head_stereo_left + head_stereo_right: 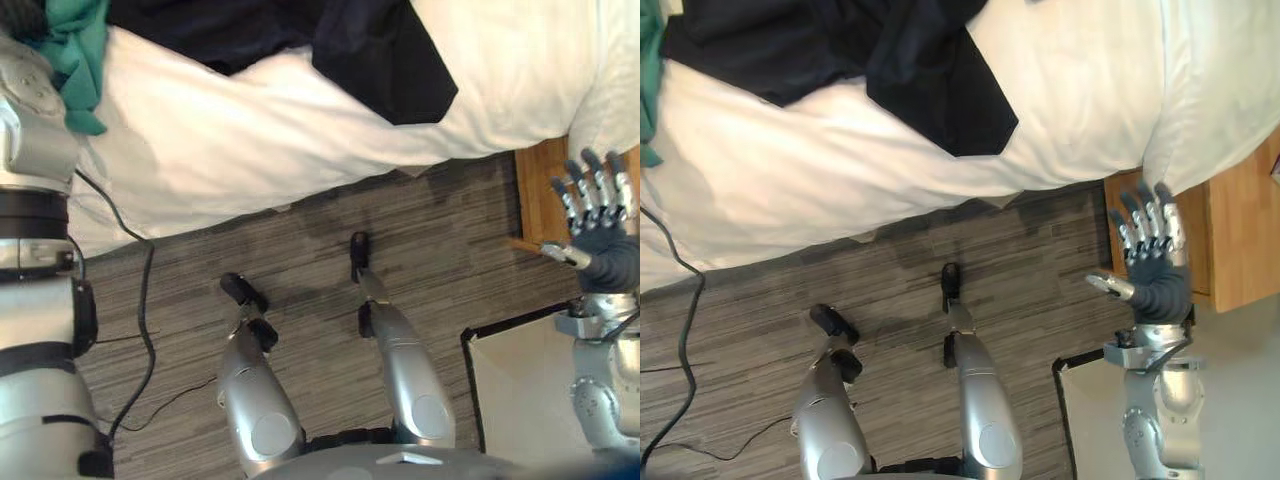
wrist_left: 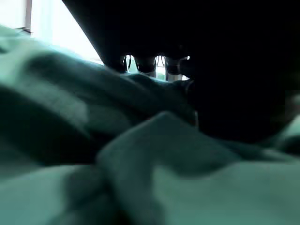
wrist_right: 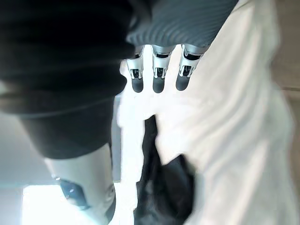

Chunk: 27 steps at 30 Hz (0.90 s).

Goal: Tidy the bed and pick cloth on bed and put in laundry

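A dark navy cloth [image 1: 300,40] lies spread over the white bed [image 1: 250,130], with one corner hanging toward the bed's edge. A teal green cloth [image 1: 75,55] is bunched at the bed's left end. My left arm reaches up into it, and the left wrist view shows the teal green cloth [image 2: 140,154] pressed close against my left hand [image 2: 146,64]. My right hand [image 1: 600,215] is raised at the right with straight, spread fingers [image 3: 159,77], holding nothing. It is beside the bed's corner, apart from both cloths.
A wooden nightstand [image 1: 1240,240] stands at the bed's right corner, just behind my right hand. A white container with a dark rim [image 1: 520,390] sits on the floor at the lower right. Grey striped carpet [image 1: 300,260] runs along the bed.
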Available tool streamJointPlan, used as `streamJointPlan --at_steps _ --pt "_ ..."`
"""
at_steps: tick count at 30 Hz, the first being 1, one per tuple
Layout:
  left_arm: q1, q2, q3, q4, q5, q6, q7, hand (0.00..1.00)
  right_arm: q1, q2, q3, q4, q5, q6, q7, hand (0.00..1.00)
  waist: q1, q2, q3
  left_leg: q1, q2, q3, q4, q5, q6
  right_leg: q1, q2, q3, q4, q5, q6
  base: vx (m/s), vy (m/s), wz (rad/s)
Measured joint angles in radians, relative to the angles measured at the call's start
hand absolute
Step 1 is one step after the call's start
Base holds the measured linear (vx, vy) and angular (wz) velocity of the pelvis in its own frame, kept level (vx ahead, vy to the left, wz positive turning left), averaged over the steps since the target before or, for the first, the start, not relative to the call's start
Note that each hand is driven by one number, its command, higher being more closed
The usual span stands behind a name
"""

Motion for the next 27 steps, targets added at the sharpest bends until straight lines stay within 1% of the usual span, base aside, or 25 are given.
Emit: streamJointPlan --at_steps 1,2,4,5,6,8,9,10,11,12,13,14,15,16,17,18,19,20,21,22,23,24,25,26,27 --pt "0.026 0.001 -0.023 -0.028 -0.011 -0.001 -0.019 1.00 -0.023 -0.023 -0.013 -0.024 -0.011 -0.001 -0.008 0.00 0.001 0.011 -0.006 0.004 -0.005 0.002 -0.003 0.000 0.001 0.000 -0.006 0.000 0.002 -0.001 0.001 0.06 0.018 0.02" --pt "0.039 0.001 -0.033 -0.042 -0.014 -0.001 -0.025 1.00 -0.032 -0.035 -0.019 -0.039 -0.019 -0.003 -0.013 0.00 0.002 0.017 -0.008 0.005 -0.008 0.003 -0.004 0.000 0.002 0.000 -0.011 0.000 0.003 -0.001 0.001 0.05 0.026 0.01" --pt "0.097 0.004 -0.044 -0.089 -0.065 -0.001 -0.038 1.00 -0.072 -0.078 -0.023 -0.091 -0.086 -0.004 -0.046 0.00 0.006 0.032 -0.017 0.021 -0.019 0.009 -0.013 0.001 0.005 0.004 -0.019 -0.004 0.014 -0.001 0.002 0.06 0.022 -0.01" --pt "0.115 0.005 -0.044 -0.103 -0.078 -0.002 -0.043 1.00 -0.080 -0.084 -0.023 -0.105 -0.104 -0.004 -0.052 0.00 0.009 0.034 -0.018 0.031 -0.024 0.013 -0.022 0.003 0.007 0.007 -0.022 -0.006 0.017 -0.001 0.002 0.07 0.022 -0.02" --pt "0.163 0.000 -0.044 -0.131 -0.116 -0.012 -0.057 1.00 -0.092 -0.092 -0.030 -0.134 -0.146 -0.004 -0.067 0.00 0.016 0.047 -0.025 0.048 -0.034 0.017 -0.035 0.005 0.009 0.015 -0.029 -0.015 0.022 -0.002 0.003 0.07 0.028 0.02" --pt "0.276 -0.016 -0.043 -0.186 -0.216 -0.051 -0.086 1.00 -0.099 -0.092 -0.035 -0.183 -0.230 0.005 -0.106 0.00 0.028 0.074 -0.040 0.085 -0.052 0.018 -0.060 0.007 0.012 0.049 -0.044 -0.037 0.023 -0.010 0.013 0.08 0.035 0.10" --pt "0.314 -0.027 -0.042 -0.201 -0.239 -0.064 -0.093 1.00 -0.098 -0.092 -0.034 -0.198 -0.253 0.009 -0.117 0.00 0.029 0.085 -0.046 0.095 -0.057 0.016 -0.067 0.007 0.012 0.062 -0.048 -0.045 0.023 -0.015 0.019 0.06 0.042 0.28" --pt "0.422 -0.066 -0.033 -0.237 -0.319 -0.108 -0.110 1.00 -0.096 -0.091 -0.028 -0.238 -0.352 0.036 -0.161 0.00 0.030 0.107 -0.064 0.117 -0.072 0.004 -0.085 0.007 0.012 0.093 -0.062 -0.065 0.025 -0.031 0.025 0.03 0.034 0.33" --pt "0.468 -0.085 -0.028 -0.251 -0.353 -0.127 -0.115 1.00 -0.096 -0.091 -0.019 -0.253 -0.387 0.047 -0.177 0.00 0.030 0.116 -0.072 0.125 -0.079 -0.004 -0.093 0.007 0.012 0.105 -0.068 -0.078 0.027 -0.038 0.029 0.04 0.045 0.38" --pt "0.534 -0.114 -0.006 -0.266 -0.409 -0.160 -0.130 1.00 -0.098 -0.090 0.003 -0.267 -0.435 0.068 -0.200 0.00 0.034 0.123 -0.080 0.141 -0.086 -0.011 -0.101 0.007 0.012 0.120 -0.075 -0.090 0.035 -0.051 0.028 0.04 0.037 0.33" --pt "0.618 -0.168 0.023 -0.280 -0.466 -0.205 -0.151 1.00 -0.100 -0.088 0.047 -0.270 -0.490 0.099 -0.220 0.00 0.045 0.127 -0.108 0.142 -0.092 -0.024 -0.108 0.007 0.012 0.124 -0.082 -0.106 0.045 -0.065 0.031 0.05 0.036 0.39" --pt "0.689 -0.220 0.048 -0.288 -0.532 -0.251 -0.185 1.00 -0.111 -0.081 0.088 -0.269 -0.559 0.146 -0.247 0.00 0.058 0.129 -0.127 0.143 -0.094 -0.040 -0.109 0.009 0.015 0.132 -0.086 -0.124 0.055 -0.074 0.028 0.04 0.019 0.37" --pt "0.721 -0.245 0.058 -0.289 -0.561 -0.271 -0.203 1.00 -0.118 -0.075 0.107 -0.266 -0.590 0.173 -0.256 0.00 0.063 0.128 -0.135 0.144 -0.095 -0.049 -0.110 0.011 0.017 0.135 -0.090 -0.135 0.061 -0.078 0.028 0.04 0.012 0.48" --pt "0.783 -0.295 0.078 -0.286 -0.604 -0.298 -0.247 1.00 -0.143 -0.068 0.136 -0.251 -0.637 0.220 -0.274 0.00 0.068 0.128 -0.136 0.145 -0.100 -0.069 -0.111 0.017 0.025 0.153 -0.094 -0.160 0.070 -0.090 0.030 0.02 0.001 0.56" --pt "0.850 -0.348 0.082 -0.267 -0.614 -0.308 -0.287 1.00 -0.176 -0.052 0.150 -0.223 -0.677 0.255 -0.292 0.00 0.079 0.127 -0.137 0.147 -0.106 -0.090 -0.116 0.023 0.032 0.167 -0.101 -0.180 0.082 -0.103 0.030 0.01 0.003 0.58" --pt "0.887 -0.377 0.083 -0.238 -0.614 -0.310 -0.302 1.00 -0.200 -0.040 0.155 -0.199 -0.698 0.272 -0.304 0.00 0.084 0.126 -0.138 0.148 -0.109 -0.101 -0.122 0.026 0.033 0.173 -0.103 -0.190 0.086 -0.107 0.031 0.00 0.006 0.56" --pt "0.958 -0.438 0.084 -0.142 -0.612 -0.309 -0.311 1.00 -0.259 -0.025 0.169 -0.124 -0.726 0.310 -0.328 0.00 0.088 0.120 -0.137 0.151 -0.118 -0.128 -0.138 0.037 0.036 0.187 -0.107 -0.209 0.088 -0.113 0.033 0.00 0.012 0.51" --pt "1.017 -0.494 0.088 -0.016 -0.609 -0.305 -0.308 1.00 -0.327 -0.017 0.178 -0.018 -0.746 0.352 -0.349 0.00 0.102 0.109 -0.136 0.152 -0.124 -0.147 -0.154 0.048 0.038 0.197 -0.108 -0.225 0.086 -0.116 0.033 -0.01 0.009 0.47" --pt "1.044 -0.518 0.094 0.050 -0.601 -0.304 -0.301 1.00 -0.361 -0.013 0.180 0.041 -0.748 0.377 -0.359 0.00 0.114 0.100 -0.135 0.151 -0.126 -0.155 -0.163 0.056 0.038 0.199 -0.108 -0.231 0.084 -0.117 0.032 -0.02 -0.004 0.46" --pt "1.094 -0.560 0.119 0.162 -0.593 -0.304 -0.292 1.00 -0.428 -0.013 0.181 0.164 -0.756 0.423 -0.377 0.00 0.138 0.085 -0.130 0.143 -0.129 -0.182 -0.173 0.069 0.042 0.215 -0.105 -0.254 0.067 -0.117 0.031 -0.03 -0.014 0.57" --pt "1.134 -0.585 0.155 0.229 -0.588 -0.311 -0.279 1.00 -0.489 -0.015 0.181 0.271 -0.766 0.467 -0.398 0.00 0.159 0.071 -0.122 0.135 -0.130 -0.212 -0.183 0.083 0.045 0.230 -0.102 -0.278 0.057 -0.116 0.030 -0.04 -0.015 0.60" --pt "1.150 -0.593 0.174 0.252 -0.578 -0.322 -0.271 1.00 -0.519 -0.014 0.183 0.318 -0.774 0.487 -0.405 0.00 0.174 0.063 -0.117 0.134 -0.130 -0.224 -0.185 0.087 0.045 0.237 -0.101 -0.284 0.053 -0.116 0.030 -0.06 -0.005 0.57" --pt "1.174 -0.600 0.203 0.293 -0.533 -0.349 -0.259 1.00 -0.580 -0.014 0.191 0.394 -0.798 0.529 -0.421 0.00 0.206 0.056 -0.113 0.135 -0.134 -0.246 -0.197 0.097 0.046 0.256 -0.099 -0.304 0.040 -0.114 0.026 -0.05 0.007 0.42" --pt "1.183 -0.599 0.207 0.308 -0.512 -0.361 -0.255 1.00 -0.609 -0.015 0.194 0.422 -0.808 0.542 -0.428 0.00 0.215 0.054 -0.112 0.135 -0.138 -0.255 -0.207 0.104 0.048 0.264 -0.100 -0.314 0.033 -0.113 0.025 -0.06 0.025 0.49" --pt "1.205 -0.599 0.222 0.325 -0.476 -0.388 -0.254 1.00 -0.682 -0.015 0.214 0.471 -0.817 0.559 -0.439 0.00 0.224 0.044 -0.107 0.134 -0.145 -0.270 -0.221 0.111 0.048 0.273 -0.101 -0.328 0.020 -0.108 0.024 -0.08 0.055 0.36"
